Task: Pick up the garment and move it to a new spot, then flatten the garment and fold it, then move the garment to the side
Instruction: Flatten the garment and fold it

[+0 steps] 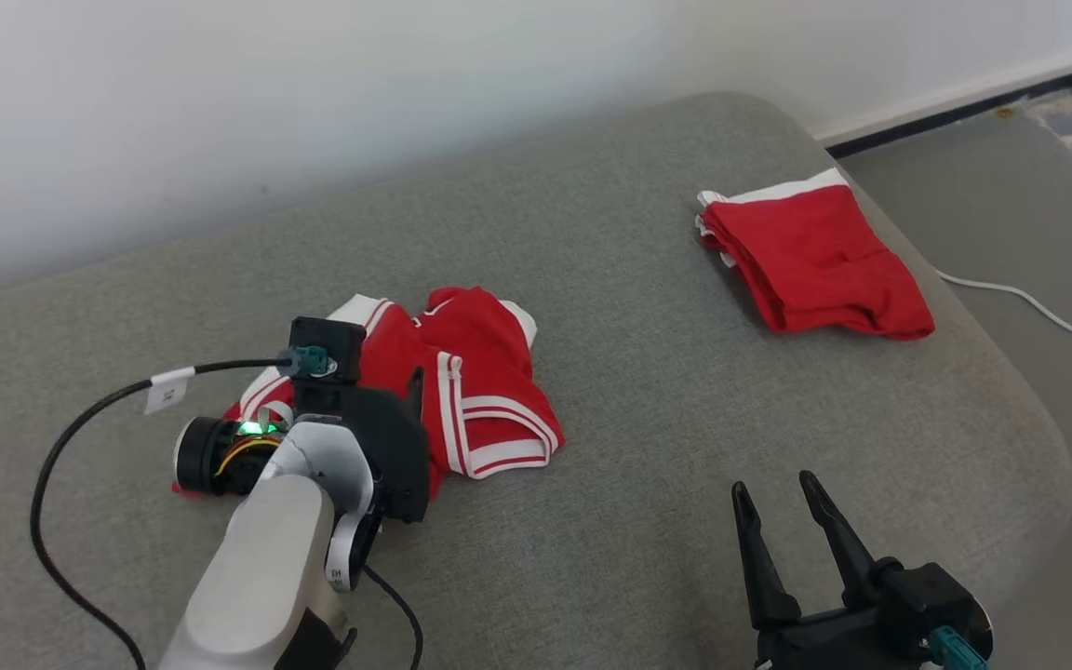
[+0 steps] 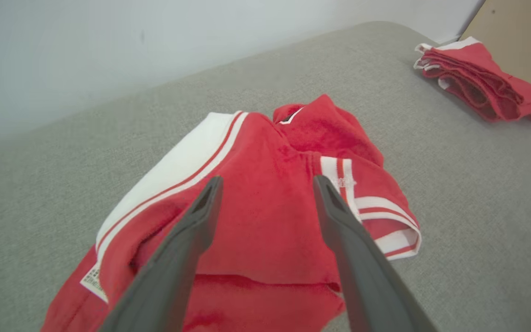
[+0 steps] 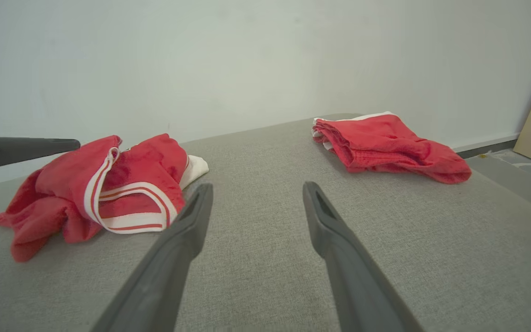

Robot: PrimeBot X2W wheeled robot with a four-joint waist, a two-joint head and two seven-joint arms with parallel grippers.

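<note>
While the left gripper (image 2: 265, 184) is hovering, fingers spread apart, over the crumpled red shorts (image 1: 485, 391), it should be aiming for a thick ridge of cloth. The right gripper (image 1: 773, 481), at lower right, is standing equally wide, holding nothing. The shorts are lying bunched left of centre on the grey cushion (image 1: 648, 372), white-striped hems showing, well apart from the folded red garment (image 1: 815, 261) at upper right.

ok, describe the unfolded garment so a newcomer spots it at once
On the big grey cushion, left of middle, a red garment lies by the left gripper. Unlike the folded red pile at the far right edge, it is crumpled, white-striped hems showing.
</note>
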